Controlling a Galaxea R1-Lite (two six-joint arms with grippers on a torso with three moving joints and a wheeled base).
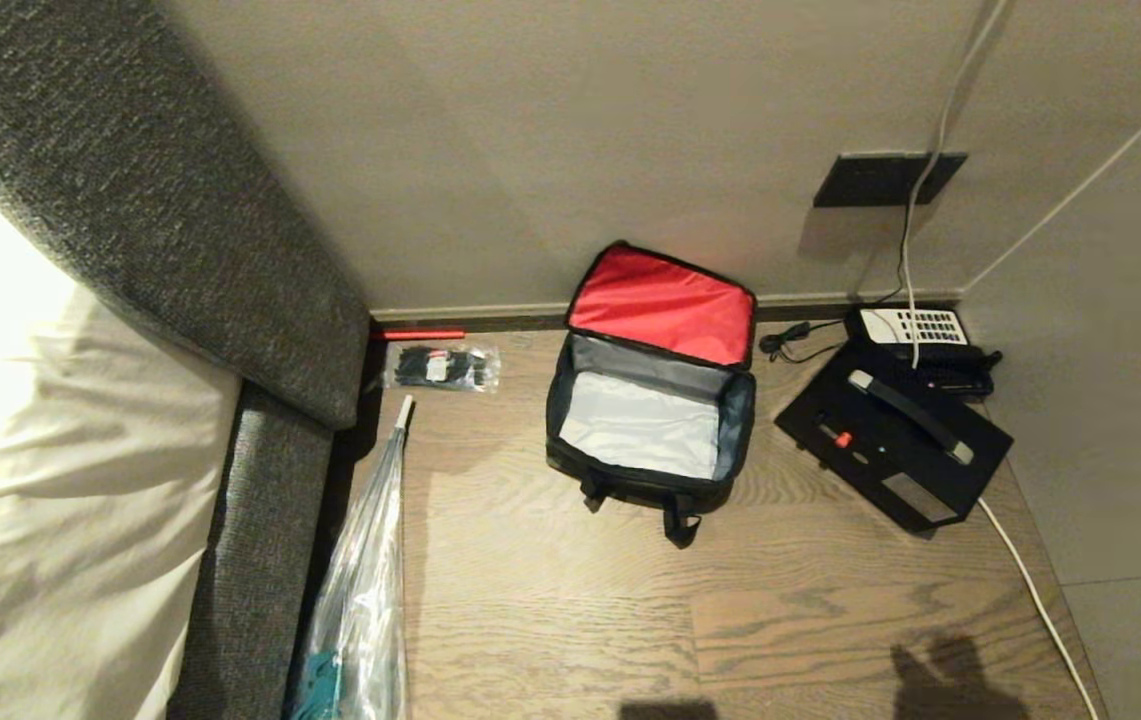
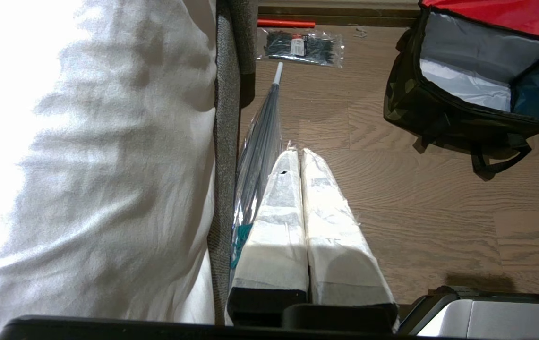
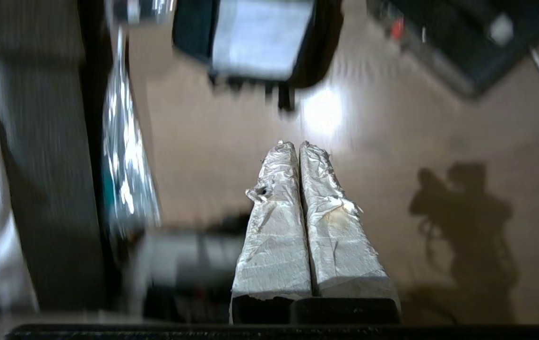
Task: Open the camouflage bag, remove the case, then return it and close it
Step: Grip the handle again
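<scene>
The left claw [image 2: 301, 152] sits closest to its camera, its two white-wrapped fingers [image 2: 276, 208] pressed together on nothing, high above the wooden floor [image 1: 570, 620]. Below it on the bed side lies a clear folded umbrella [image 2: 257, 141], along the grey bed frame [image 2: 224, 141] with white bedding [image 2: 85, 156] beyond. Ahead of the claw, past the umbrella's tip, is a packet of black cable ties [image 2: 303, 46]. Further to the right stands the camouflage bag [image 1: 648, 420], lid flipped up against the wall, red lining showing, the grey interior bare. The right claw [image 3: 298, 145] is also clamped tight and holds nothing, above the floor short of the bag. Right of the bag, apart from it, the case [image 1: 892, 440] lies flat, a telephone [image 1: 915, 335] just behind it.
</scene>
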